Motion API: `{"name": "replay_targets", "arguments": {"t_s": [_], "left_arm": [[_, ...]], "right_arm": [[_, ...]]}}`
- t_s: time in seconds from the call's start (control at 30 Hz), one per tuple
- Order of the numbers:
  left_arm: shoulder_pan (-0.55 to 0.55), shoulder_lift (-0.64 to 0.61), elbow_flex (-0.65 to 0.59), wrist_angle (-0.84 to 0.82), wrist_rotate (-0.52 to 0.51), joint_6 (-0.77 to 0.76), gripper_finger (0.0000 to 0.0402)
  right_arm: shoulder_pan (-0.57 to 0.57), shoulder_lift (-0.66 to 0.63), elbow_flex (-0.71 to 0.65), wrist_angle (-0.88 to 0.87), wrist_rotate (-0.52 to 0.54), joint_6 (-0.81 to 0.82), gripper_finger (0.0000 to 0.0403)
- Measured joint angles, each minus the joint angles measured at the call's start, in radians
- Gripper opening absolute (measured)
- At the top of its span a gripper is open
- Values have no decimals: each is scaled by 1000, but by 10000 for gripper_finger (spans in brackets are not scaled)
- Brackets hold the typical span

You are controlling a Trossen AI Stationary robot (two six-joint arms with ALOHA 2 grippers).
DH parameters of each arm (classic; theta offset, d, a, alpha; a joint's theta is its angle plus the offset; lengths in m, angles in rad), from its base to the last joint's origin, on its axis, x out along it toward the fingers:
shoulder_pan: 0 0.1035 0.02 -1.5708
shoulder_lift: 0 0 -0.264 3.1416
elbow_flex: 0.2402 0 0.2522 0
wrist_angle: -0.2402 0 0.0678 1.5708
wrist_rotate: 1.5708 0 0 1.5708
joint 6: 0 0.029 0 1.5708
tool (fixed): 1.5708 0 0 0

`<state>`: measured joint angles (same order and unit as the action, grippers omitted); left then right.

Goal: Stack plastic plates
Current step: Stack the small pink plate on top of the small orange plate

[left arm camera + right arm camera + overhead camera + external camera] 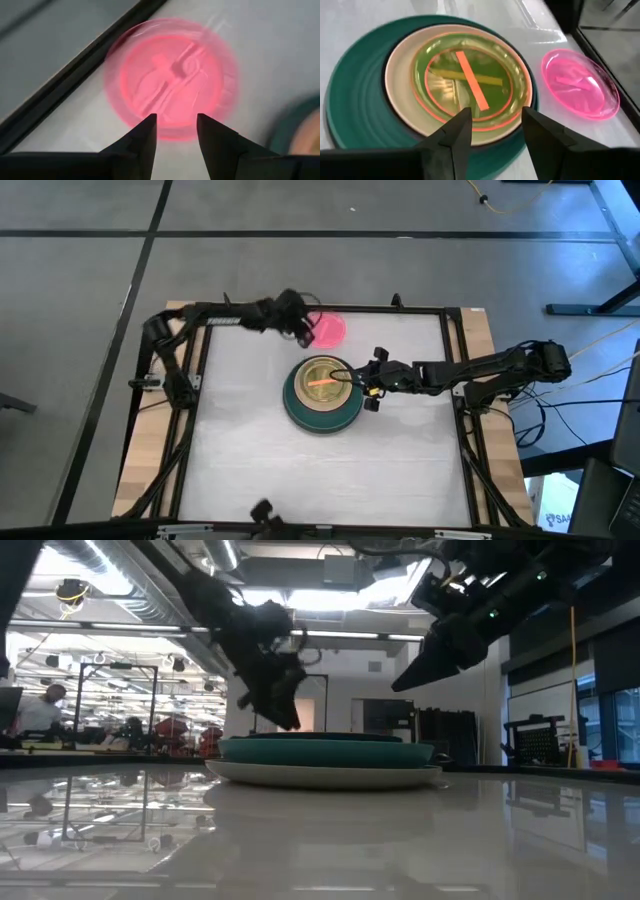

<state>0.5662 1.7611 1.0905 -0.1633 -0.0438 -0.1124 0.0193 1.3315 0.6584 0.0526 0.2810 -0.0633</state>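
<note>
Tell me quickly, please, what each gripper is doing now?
Left gripper: open, empty, at the pink plate.
Right gripper: open, empty, over the stack.

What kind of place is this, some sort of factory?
More likely a robotics lab or workshop than a factory. Two robot arms work over a framed white table stacking plastic plates; behind it run exposed ceiling ducts, racks of equipment, and a person sits at a desk.

table [300, 470]: pale glossy top, dark frame | plate stack [322, 394] (grey plate at bottom, rest piled on it) just beside right gripper [372, 383] | pink plate [330, 328] lies alone, below left gripper [306, 332]
</note>
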Motion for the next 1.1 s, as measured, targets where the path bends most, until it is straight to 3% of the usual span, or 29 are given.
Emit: {"name": "replay_targets", "arguments": {"t_s": [0.3, 0.43, 0.6, 1.1], "left_arm": [[164, 224, 240, -214, 116, -111, 133], [161, 248, 248, -204, 164, -124, 133], [137, 255, 249, -213, 91, -122, 133], [121, 297, 249, -189, 58, -84, 133]], "right_arm": [[0, 72, 0, -18, -1, 4, 166], [0, 80, 0, -19, -1, 4, 166], [0, 80, 0, 6, 5, -5, 166], [1, 79, 0, 29, -4, -19, 166]]}}
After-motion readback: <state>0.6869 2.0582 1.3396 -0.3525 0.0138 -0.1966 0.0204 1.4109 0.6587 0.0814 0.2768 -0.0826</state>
